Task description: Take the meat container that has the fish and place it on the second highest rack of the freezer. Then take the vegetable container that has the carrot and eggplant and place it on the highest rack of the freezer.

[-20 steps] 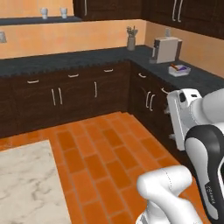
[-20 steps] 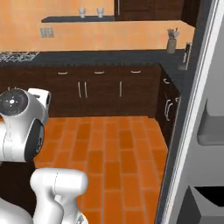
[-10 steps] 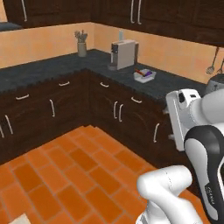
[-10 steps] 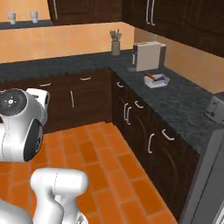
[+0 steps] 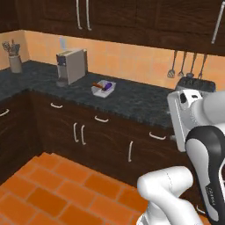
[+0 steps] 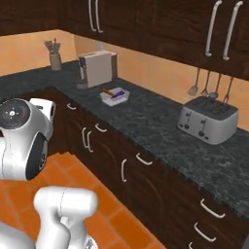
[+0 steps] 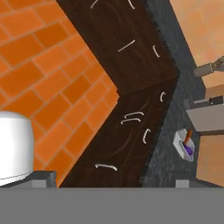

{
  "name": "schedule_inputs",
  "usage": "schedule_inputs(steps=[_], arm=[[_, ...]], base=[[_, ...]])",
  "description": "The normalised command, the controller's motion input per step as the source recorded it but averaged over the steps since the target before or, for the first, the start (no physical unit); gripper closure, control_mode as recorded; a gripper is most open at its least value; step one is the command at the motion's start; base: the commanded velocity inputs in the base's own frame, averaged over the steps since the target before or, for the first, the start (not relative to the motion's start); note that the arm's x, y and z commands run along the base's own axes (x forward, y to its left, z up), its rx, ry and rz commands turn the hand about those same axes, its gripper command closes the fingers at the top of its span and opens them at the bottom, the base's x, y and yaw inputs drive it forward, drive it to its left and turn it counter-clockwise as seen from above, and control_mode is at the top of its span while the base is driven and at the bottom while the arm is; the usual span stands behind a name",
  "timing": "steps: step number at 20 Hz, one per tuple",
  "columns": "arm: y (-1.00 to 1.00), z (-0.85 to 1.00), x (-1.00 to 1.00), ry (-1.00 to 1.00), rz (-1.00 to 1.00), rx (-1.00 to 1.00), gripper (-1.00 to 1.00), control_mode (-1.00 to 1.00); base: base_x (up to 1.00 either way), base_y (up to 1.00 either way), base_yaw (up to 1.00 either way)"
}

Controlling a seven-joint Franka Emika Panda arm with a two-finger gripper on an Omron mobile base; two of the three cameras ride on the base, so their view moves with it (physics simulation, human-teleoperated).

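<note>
resting: white tray [image 5: 103, 89] with carrot [image 6: 108, 93] and eggplant [image 6: 116, 93], on dark counter [image 6: 160, 121]
standing beside: coffee machine [image 5: 70, 66]
gripper: jaws wide apart, empty

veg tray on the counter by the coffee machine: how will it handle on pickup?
The tray looks shallow and thin-walled, so probably light and rigid. The carrot and eggplant lie loose inside and may roll if tilted. Its low rim likely suits an edge grip.

Dark counter [image 5: 132, 103] crosses mid-frame. White tray [image 5: 103, 88] at centre left holds the carrot [image 5: 97, 85] and the eggplant [image 5: 106, 85], just right of a grey appliance [image 5: 70, 66]. Utensil jar [image 5: 15, 63] at far left. Toaster [image 5: 195, 85] at right.
</note>
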Motion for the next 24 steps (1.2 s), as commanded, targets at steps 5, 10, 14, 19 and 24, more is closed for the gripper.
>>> schedule_inputs(steps=[5, 10, 14, 19, 24], arm=[[0.0, 0.0, 0.0, 0.0, 0.0, 0.0, -1.0, 1.0], [0.0, 0.0, 0.0, 0.0, 0.0, 0.0, -1.0, 1.0], [0.0, 0.0, 0.0, 0.0, 0.0, 0.0, -1.0, 1.0], [0.0, 0.0, 0.0, 0.0, 0.0, 0.0, -1.0, 1.0], [0.0, 0.0, 0.0, 0.0, 0.0, 0.0, -1.0, 1.0]], base=[[0.84, 0.51, -0.52], [1.0, 0.73, -0.48], [0.93, 0.8, -0.5], [0.46, 0.99, -0.51], [0.31, 0.61, -0.45]])
